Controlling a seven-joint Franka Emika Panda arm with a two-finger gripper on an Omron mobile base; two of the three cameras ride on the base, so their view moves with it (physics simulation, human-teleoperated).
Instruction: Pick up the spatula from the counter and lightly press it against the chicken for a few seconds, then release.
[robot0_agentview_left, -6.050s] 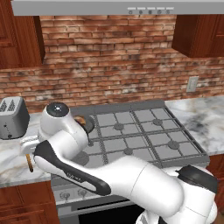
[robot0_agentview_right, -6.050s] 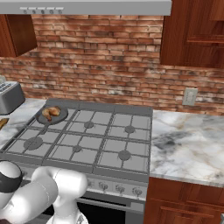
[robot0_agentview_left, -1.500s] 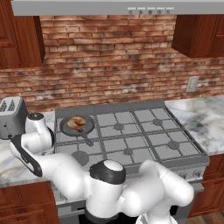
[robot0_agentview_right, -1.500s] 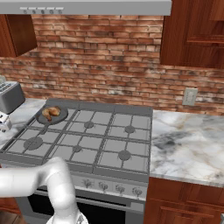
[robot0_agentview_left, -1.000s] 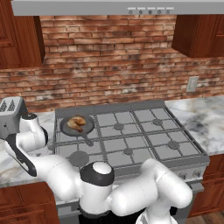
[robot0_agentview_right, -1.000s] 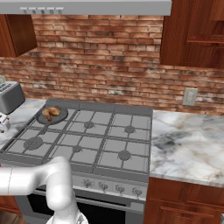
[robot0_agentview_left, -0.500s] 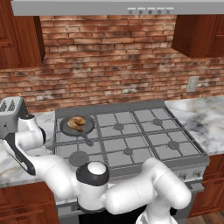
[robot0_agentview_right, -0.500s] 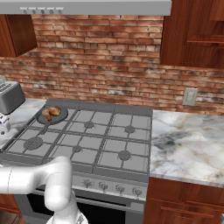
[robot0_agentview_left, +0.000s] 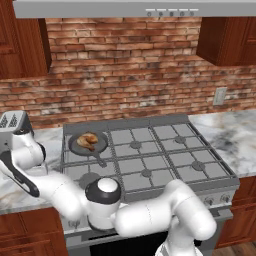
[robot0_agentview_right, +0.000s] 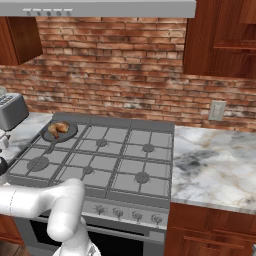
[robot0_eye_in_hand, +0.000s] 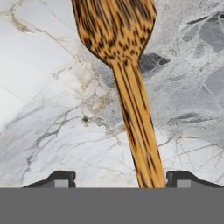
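Reaching toward the frame's left edge in the left base view, the arm (robot0_agentview_left: 50, 187) bends over the counter (robot0_agentview_left: 51, 136) beside the pan (robot0_agentview_left: 75, 147) holding the chicken (robot0_agentview_left: 88, 141). Right base view: chicken upper left. Hand view: the wooden spatula (robot0_eye_in_hand: 127, 87) lies on the counter, handle between the gripper (robot0_eye_in_hand: 120, 179)'s wide-spread tips, ungripped.

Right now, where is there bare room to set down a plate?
The grey-veined marble counter right of the steel gas stove is bare, bordered by the brick wall and stove edge. Five burners are free too. Crowded: the back-left burner with the black pan of chicken, and the left counter with the silver toaster, wooden spatula and open gripper.
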